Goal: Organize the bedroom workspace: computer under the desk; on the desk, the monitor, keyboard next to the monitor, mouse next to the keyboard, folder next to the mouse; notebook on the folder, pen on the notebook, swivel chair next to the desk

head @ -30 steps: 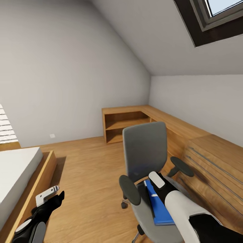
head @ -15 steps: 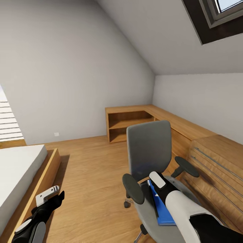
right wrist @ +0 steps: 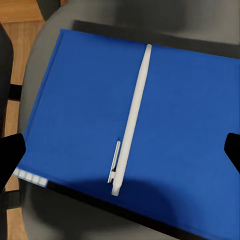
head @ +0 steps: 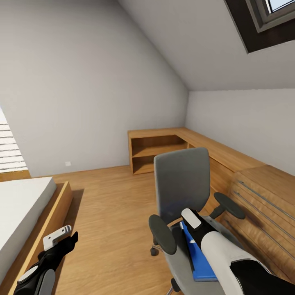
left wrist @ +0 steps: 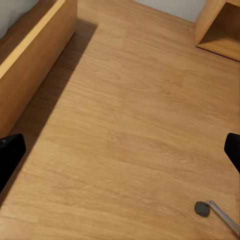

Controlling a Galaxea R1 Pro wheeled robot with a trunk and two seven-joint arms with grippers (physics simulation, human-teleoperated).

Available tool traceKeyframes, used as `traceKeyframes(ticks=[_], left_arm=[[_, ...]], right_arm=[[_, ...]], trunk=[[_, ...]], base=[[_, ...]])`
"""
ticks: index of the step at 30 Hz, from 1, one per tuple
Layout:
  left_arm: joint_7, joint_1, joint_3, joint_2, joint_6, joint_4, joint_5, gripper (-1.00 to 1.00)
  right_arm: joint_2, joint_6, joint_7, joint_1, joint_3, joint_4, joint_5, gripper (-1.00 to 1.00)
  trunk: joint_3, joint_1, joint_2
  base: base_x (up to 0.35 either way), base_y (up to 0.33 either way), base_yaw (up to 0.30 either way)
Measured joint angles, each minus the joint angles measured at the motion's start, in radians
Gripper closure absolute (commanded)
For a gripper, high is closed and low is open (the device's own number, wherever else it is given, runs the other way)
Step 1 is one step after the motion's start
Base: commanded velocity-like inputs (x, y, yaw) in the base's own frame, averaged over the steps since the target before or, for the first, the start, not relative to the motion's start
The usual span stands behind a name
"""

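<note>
The swivel chair (head: 180,180) stands right in front of me, grey back upright, black armrests on both sides. On its seat lies the blue folder (head: 201,259) with a black spine. A thin white pen (right wrist: 131,120) rests on the folder (right wrist: 75,110). My right gripper (right wrist: 120,152) hovers open just above them, a dark fingertip at each edge of the right wrist view, touching nothing. In the head view the right arm (head: 217,250) covers part of the folder. My left gripper (head: 61,241) hangs low at the left, open and empty, over bare floor (left wrist: 125,115).
A wood-framed bed (head: 45,221) runs along the left. A low wooden shelf unit (head: 157,149) fills the far corner and a light wood chest of drawers (head: 262,196) stands to the right of the chair. One chair castor (left wrist: 202,208) shows near the left gripper.
The head camera has turned slightly, so the chair, shelves and window sit a little farther right in the picture. Both arms hold the same pose and the folder has not moved on the seat.
</note>
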Motion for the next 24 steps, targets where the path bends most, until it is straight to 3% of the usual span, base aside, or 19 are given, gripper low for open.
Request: traceKeyframes(ticks=[6,16,24], left_arm=[[-0.001,0.000,0.000,0.000,0.000,0.000,0.000,-1.00],[-0.002,0.000,-0.001,-0.001,0.000,0.000,0.000,-1.00],[-0.001,0.000,-0.001,-0.003,-0.002,0.000,0.000,-1.00]], right_arm=[[-0.001,0.000,0.000,0.000,0.000,0.000,0.000,-1.00],[-0.001,-0.001,0.000,0.000,0.000,-0.001,0.001,-1.00],[-0.002,-0.002,-0.001,0.000,0.000,0.001,0.001,-1.00]], trunk=[[0.000,0.000,0.000],[0.000,0.000,0.000],[-0.025,0.031,-0.056]], base=[[0.187,0.000,0.000],[0.026,0.000,0.000],[0.000,0.000,0.000]])
